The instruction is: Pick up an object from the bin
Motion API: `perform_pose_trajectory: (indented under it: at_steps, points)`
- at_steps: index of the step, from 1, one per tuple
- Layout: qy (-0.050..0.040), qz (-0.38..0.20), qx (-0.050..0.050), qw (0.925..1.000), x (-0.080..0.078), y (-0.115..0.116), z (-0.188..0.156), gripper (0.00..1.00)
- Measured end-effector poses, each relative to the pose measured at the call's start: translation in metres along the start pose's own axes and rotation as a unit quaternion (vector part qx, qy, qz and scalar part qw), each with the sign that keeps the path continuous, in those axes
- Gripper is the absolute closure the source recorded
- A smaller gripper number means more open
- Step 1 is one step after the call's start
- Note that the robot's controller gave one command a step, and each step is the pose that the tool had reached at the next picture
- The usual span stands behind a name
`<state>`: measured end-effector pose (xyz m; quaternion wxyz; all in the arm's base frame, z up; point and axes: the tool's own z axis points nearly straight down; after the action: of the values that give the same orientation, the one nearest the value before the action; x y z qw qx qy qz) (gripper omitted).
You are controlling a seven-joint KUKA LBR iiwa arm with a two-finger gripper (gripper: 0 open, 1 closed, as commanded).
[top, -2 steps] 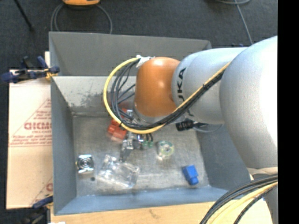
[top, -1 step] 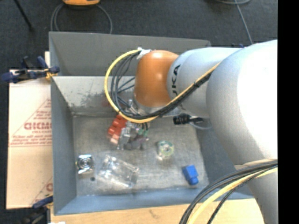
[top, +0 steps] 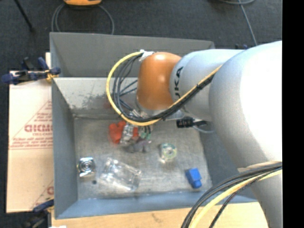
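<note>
At the left of the bin (top: 63, 141) floor lies a small shiny metal piece (top: 86, 166), and just right of it a crumpled clear plastic thing (top: 118, 175). Further back, near the rear wall, sits a red-orange lump (top: 115, 131), the thing closest to the hand (top: 132, 137). The hand hangs low over the floor right beside it, on its right in this view. Its tip is tangled in shadow and cables, so it cannot be told how far open it is or whether it has hold of anything. The likely next move is a short shift toward the view's left. A round clear-green thing (top: 167, 152) and a blue block (top: 193, 177) lie well apart to the right.
</note>
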<state>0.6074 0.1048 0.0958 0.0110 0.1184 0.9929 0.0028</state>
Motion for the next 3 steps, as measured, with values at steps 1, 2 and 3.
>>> perform_pose_trajectory:
  at_steps: [1, 2, 3]
  points:
    - [0.0046, -0.008, 0.001, 1.0000, -0.010, 0.016, -0.119, 1.00]
    - [-0.0052, -0.071, -0.003, 0.9974, -0.038, 0.021, -0.007, 1.00]
    - [0.0004, -0.071, -0.001, 0.9975, -0.035, 0.019, 0.000, 0.00]
